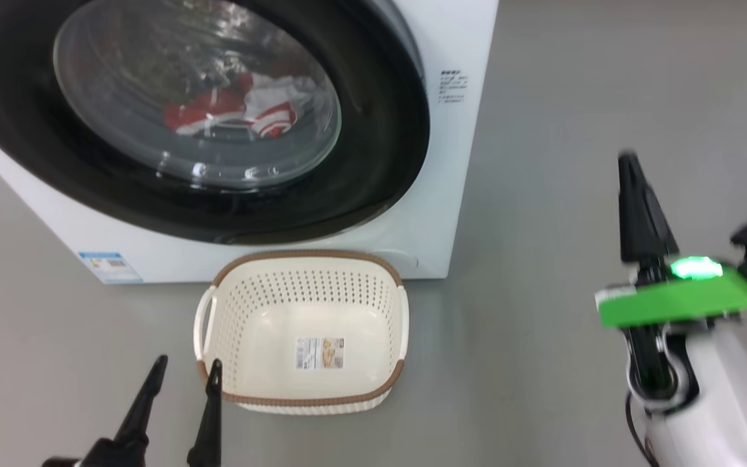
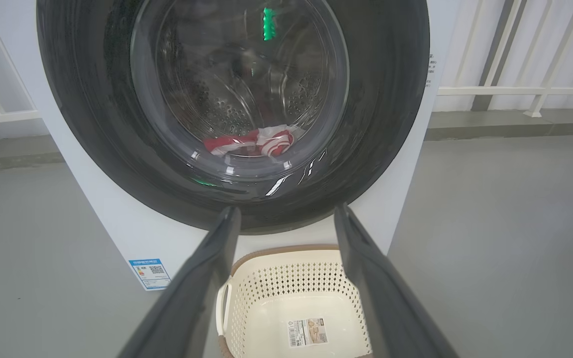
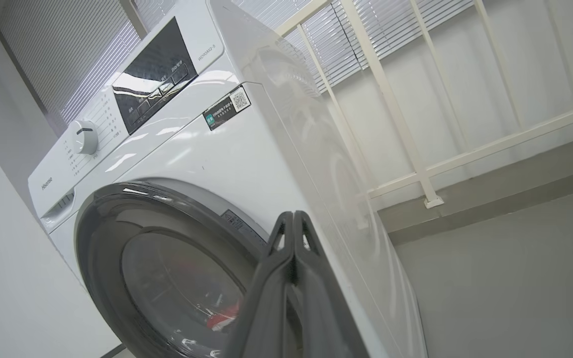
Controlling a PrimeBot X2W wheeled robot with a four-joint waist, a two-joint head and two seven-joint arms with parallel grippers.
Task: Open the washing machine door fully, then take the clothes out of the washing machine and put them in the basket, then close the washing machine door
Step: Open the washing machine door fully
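Observation:
The white washing machine (image 1: 438,214) stands ahead with its black-rimmed round door (image 1: 380,149) shut. Behind the glass lie the red and white clothes (image 1: 237,110), also visible as clothes (image 2: 251,141) in the left wrist view. The cream basket (image 1: 302,292) with a brown rim sits on the floor right in front of the machine, with nothing in it but a sticker. My left gripper (image 1: 187,371) is open, low at the basket's near left corner. My right gripper (image 1: 629,162) is shut on nothing, off to the right of the machine; in its wrist view the right gripper (image 3: 292,216) points at the door's right edge.
The machine (image 3: 217,149) has a control panel and a dial on top. White railing (image 3: 416,164) and a wall with blinds stand behind and to the right. Grey floor (image 1: 542,324) spreads to the right of the machine and basket.

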